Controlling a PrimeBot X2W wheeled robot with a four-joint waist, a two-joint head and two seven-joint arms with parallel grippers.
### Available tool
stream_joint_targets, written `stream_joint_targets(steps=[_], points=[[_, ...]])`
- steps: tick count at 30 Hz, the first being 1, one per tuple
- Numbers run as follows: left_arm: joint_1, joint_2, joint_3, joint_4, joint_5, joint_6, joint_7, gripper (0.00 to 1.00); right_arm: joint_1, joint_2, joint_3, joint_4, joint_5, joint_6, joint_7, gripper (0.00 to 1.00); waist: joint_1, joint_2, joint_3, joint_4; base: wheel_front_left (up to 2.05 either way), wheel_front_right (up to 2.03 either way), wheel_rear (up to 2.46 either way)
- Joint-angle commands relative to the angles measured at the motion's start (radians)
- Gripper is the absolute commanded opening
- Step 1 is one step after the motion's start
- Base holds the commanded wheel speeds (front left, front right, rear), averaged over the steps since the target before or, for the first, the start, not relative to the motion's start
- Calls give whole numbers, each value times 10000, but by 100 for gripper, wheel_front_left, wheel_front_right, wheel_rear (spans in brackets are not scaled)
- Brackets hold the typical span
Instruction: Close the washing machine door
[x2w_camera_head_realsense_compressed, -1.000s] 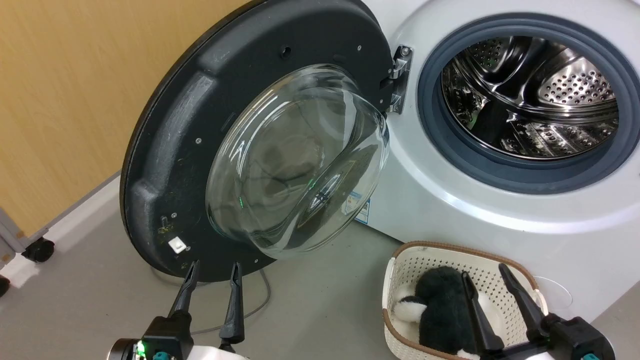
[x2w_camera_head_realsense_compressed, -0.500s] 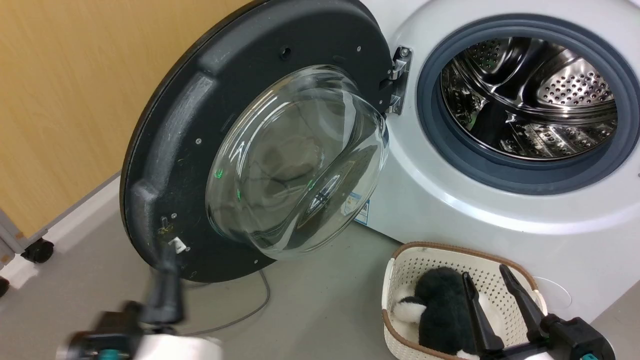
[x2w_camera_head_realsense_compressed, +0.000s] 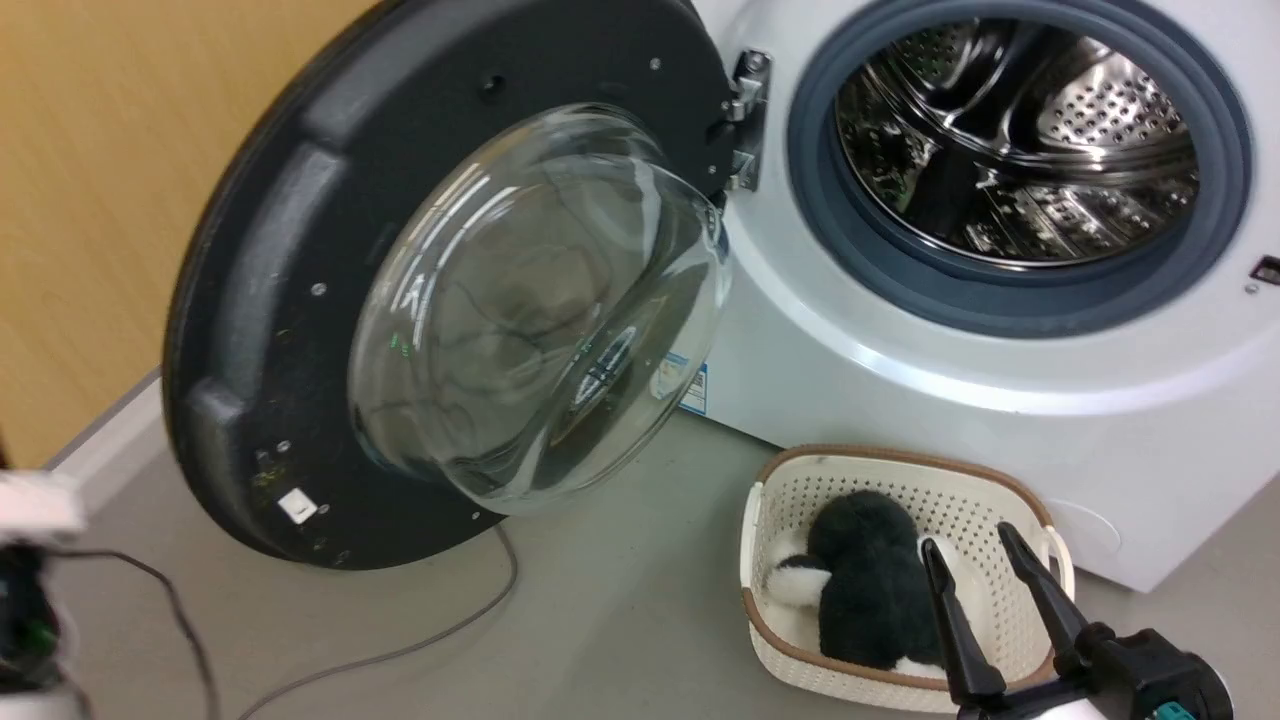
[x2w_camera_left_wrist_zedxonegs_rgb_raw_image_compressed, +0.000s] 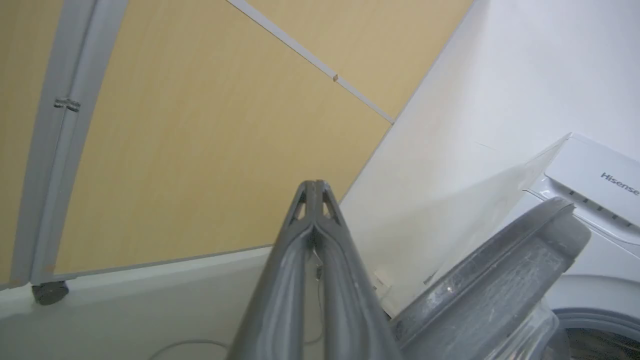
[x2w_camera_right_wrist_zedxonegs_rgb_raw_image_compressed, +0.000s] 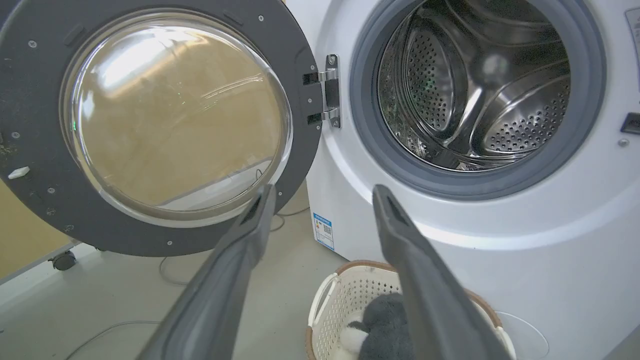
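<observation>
Grey floor (x2w_camera_head_realsense_compressed: 620, 620), tan wall (x2w_camera_head_realsense_compressed: 90, 200): round black washing machine door (x2w_camera_head_realsense_compressed: 260, 300) stands wide open left of white front-loading washing machine (x2w_camera_head_realsense_compressed: 900, 390); seemingly approach step, left gripper (x2w_camera_left_wrist_zedxonegs_rgb_raw_image_compressed: 314, 186) closed empty near rim (right gripper (x2w_camera_head_realsense_compressed: 968, 540) open, idle); next likely needs outer-face push.

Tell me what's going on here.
A two-armed robot faces a white front-loading washing machine whose large round black door, with its bulging glass bowl, stands wide open. The left gripper, fingers shut together, sits beside the door's outer rim, pointing toward the tan wall panel, with no contact visible. The right gripper hangs open above a cream plastic basket holding a black-and-white plush toy.
</observation>
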Motion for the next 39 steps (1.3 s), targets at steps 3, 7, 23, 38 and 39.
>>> stream_joint_targets(steps=[3, 7, 23, 38, 39], points=[[-1050, 551, 535, 1243, -1461, -159, 1252, 0, -246, 36, 9, -5, -43, 8, -44, 100, 0, 0, 179, -281, 0, 0, 0], [-2012, 640, 1233, 2623, -3261, 84, 2676, 0, -315, 36, 13, -17, -85, 8, -44, 100, 0, 0, 296, -446, 0, 0, 0], [-2262, 510, 1522, 4352, -6485, 953, 7990, 0, -356, 28, -87, 17, -72, 8, -44, 100, 0, 0, 321, -600, 0, 0, 0], [600, -712, 377, 1210, -7264, 1351, 11281, 0, -126, 34, -373, 71, 207, 8, -44, 100, 0, 0, -307, -908, 0, 0, 0], [802, -800, 288, 928, -7295, 1426, 11449, 0, -114, 34, -412, 73, 219, 8, -44, 100, 0, 0, -336, -965, 0, 0, 0]])
